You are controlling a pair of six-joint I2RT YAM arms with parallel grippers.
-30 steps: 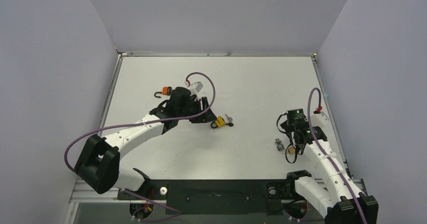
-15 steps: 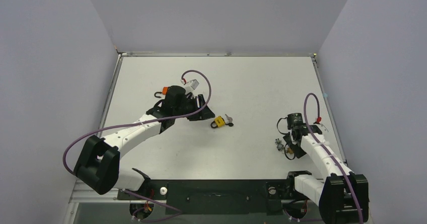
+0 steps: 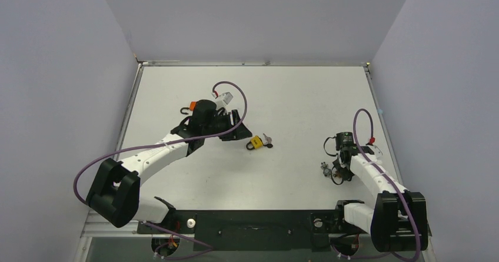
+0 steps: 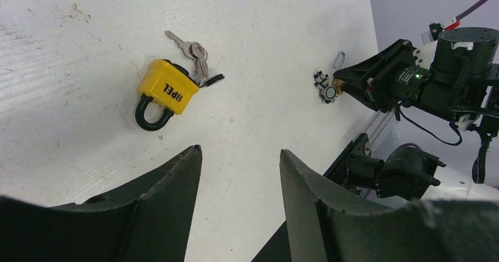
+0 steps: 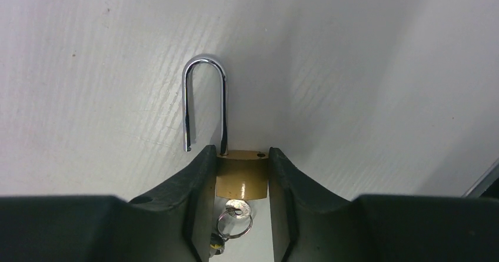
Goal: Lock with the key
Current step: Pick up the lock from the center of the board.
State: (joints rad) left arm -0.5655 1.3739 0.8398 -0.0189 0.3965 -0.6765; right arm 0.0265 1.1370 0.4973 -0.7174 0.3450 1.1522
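At the right side of the table (image 3: 294,91), close to the near edge: the brass padlock (image 5: 241,176), pinched across its body by the right gripper (image 5: 241,152), fingers tight against both flanks; lying flat, by the look of it, with the shackle (image 5: 205,62) sprung open, seated in the body by one leg only, free end hanging clear beside the left finger; key (image 5: 237,206) already in the keyway at the bottom, on a ring between the fingers.

Probably rigid and dense for so small a thing; smooth brass, so likely to slip or twist under a side load; best held as now, across the flat flanks, leaving shackle top and key head free. To lock: bring the free leg over its hole, press straight down along the legs, then turn the key; expect a stiff spring and some skidding on the table.

Farther left, over the middle of the table: the left gripper (image 4: 240,153), fingers partly open, holding nothing, looking down on a yellow padlock (image 4: 168,87) with its own keys (image 4: 191,50), seemingly closed.
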